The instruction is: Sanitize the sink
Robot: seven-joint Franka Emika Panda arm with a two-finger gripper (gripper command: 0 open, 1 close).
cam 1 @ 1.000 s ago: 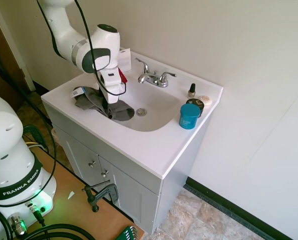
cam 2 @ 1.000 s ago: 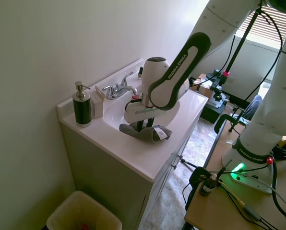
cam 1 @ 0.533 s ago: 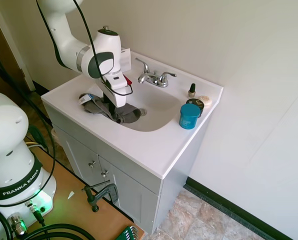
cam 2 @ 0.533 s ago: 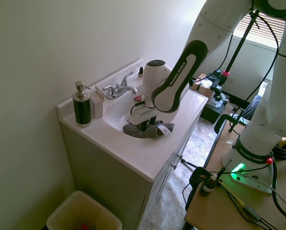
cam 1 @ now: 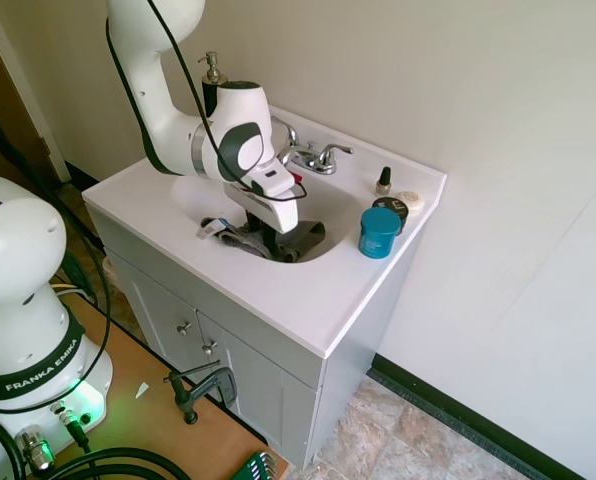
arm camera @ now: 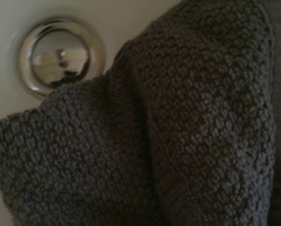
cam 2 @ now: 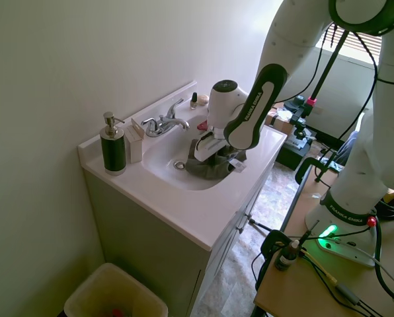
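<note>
The sink is a glossy white oval basin set in a white vanity top, with a chrome faucet behind it. A dark grey knitted cloth lies crumpled on the basin floor near its front right. My gripper points down into the basin and is shut on that cloth, pressing it to the surface. From the other side the cloth lies just beside the chrome drain. The wrist view shows the cloth covering the edge of the drain.
A blue jar, a black-lidded tin, a small nail-polish bottle and a pale round tin stand at the vanity's right corner. A dark soap dispenser and a white box stand at the other end. A waste bin stands on the floor.
The gripper has dragged the cloth across the basin, from the soap-dispenser side past the drain toward the jar side. The arm's wrist has swung along with it.
</note>
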